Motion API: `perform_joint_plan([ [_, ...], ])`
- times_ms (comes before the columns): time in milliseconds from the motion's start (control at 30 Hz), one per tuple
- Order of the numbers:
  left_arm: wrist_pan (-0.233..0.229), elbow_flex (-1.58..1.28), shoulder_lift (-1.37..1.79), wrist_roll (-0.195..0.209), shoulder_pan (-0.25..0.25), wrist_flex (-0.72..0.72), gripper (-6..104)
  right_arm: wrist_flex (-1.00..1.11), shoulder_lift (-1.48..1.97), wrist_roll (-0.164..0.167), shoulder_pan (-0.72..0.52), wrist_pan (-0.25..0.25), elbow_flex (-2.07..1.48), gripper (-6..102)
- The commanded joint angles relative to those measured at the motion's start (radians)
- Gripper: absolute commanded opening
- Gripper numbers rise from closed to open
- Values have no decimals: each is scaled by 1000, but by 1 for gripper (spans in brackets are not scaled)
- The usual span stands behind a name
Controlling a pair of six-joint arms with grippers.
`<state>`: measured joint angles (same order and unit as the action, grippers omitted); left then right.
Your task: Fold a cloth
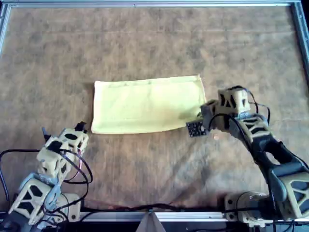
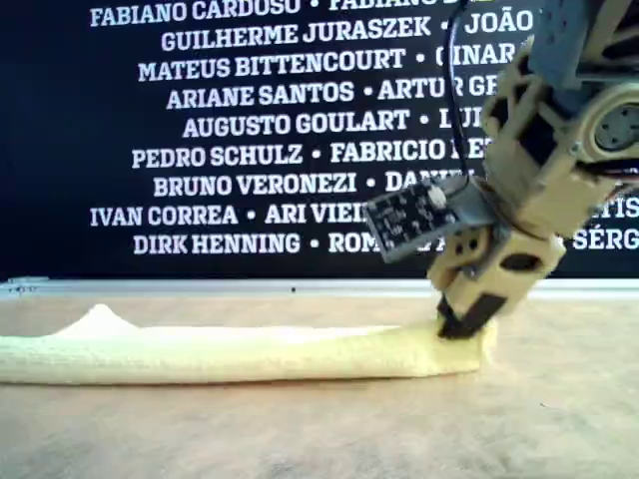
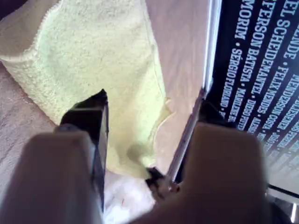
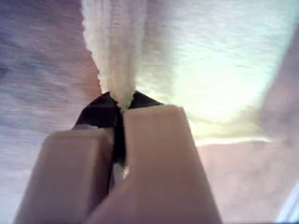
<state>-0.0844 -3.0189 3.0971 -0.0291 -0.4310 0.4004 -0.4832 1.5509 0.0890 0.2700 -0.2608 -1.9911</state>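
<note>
The pale yellow cloth lies as a flat, wide rectangle mid-table, and it also shows in the exterior view. My first gripper is open just beside the cloth's near-left corner in the overhead view. In the first wrist view one finger is over the cloth. In the exterior view my second gripper's tips touch the cloth's right end. My second gripper is shut at that end. In the second wrist view the cloth's edge runs up to the tips, but I cannot tell if it is pinched.
A brown felt table is framed by an aluminium rail. A black banner with white names stands behind the far rail. Both arm bases and loose cables sit at the near edge in the overhead view.
</note>
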Motion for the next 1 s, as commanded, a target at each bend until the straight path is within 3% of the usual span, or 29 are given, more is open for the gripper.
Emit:
perform_joint_plan([
  [0, -5, 11, 15, 6, 14, -5, 67, 46, 20, -3, 29, 2, 126, -2],
  [267, -5, 11, 15, 6, 14, -5, 67, 46, -41, -2, 256, 8, 377, -2],
  [467, -5, 11, 15, -3, 14, -5, 67, 46, -272, 9, 422, 8, 719, -2],
  [733, -5, 32, 17, 6, 14, -6, 68, 44, -650, 15, 555, 8, 1241, -2],
  [967, -5, 14, 17, 6, 14, -6, 68, 44, -894, 15, 641, 8, 1494, -1],
])
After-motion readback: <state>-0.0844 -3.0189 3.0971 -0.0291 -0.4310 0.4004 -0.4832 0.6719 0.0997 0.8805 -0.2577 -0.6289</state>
